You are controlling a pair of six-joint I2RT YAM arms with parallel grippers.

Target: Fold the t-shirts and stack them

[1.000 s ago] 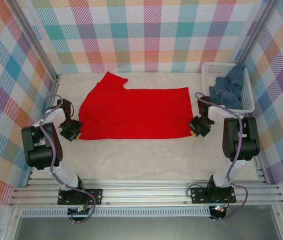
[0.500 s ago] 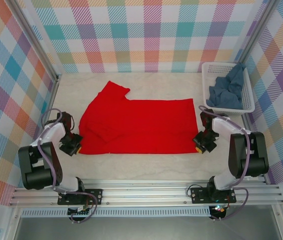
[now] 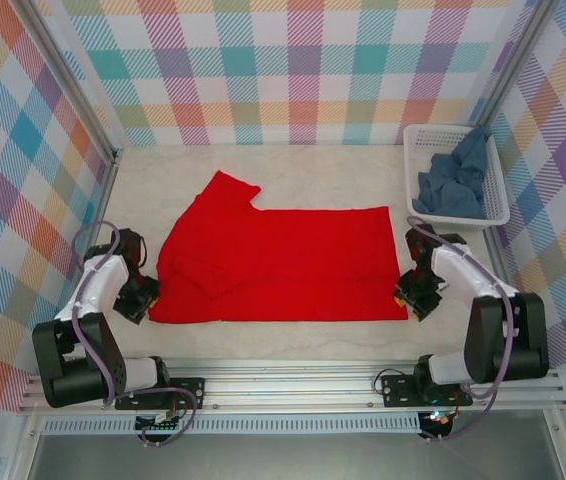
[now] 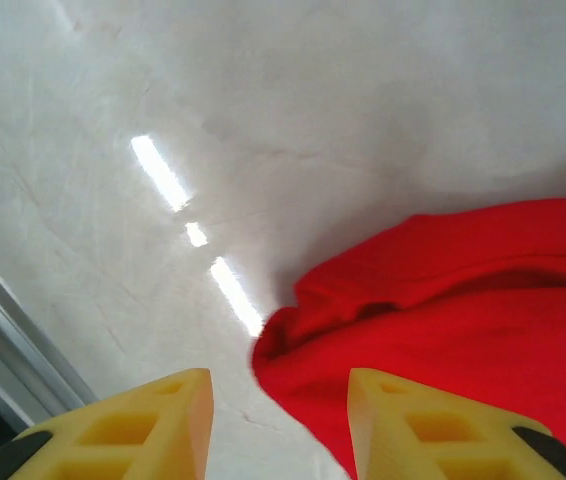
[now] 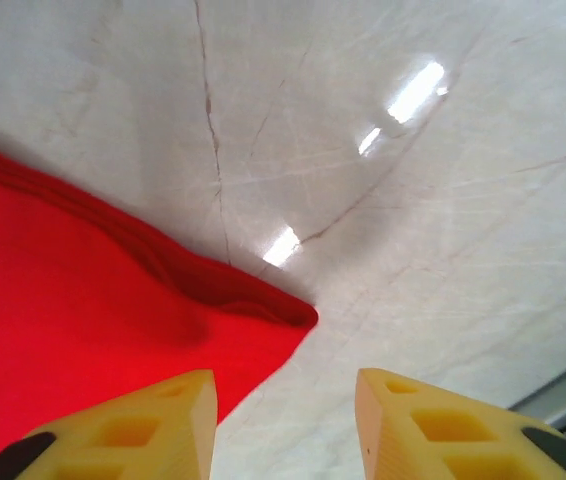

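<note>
Left gripper point(image 4: 278, 380), right gripper point(image 5: 283, 378) released beside red t-shirt point(image 3: 283, 265); finger bases cut off

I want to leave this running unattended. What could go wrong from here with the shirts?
1. The red shirt is rumpled near the left gripper; folding now may lock that crease in.
2. Both jaws are open at corners that look doubled over; the right gripper might pinch only one layer.
3. The blue shirt drapes over the basket rim; pulling it could drag the basket.
</note>
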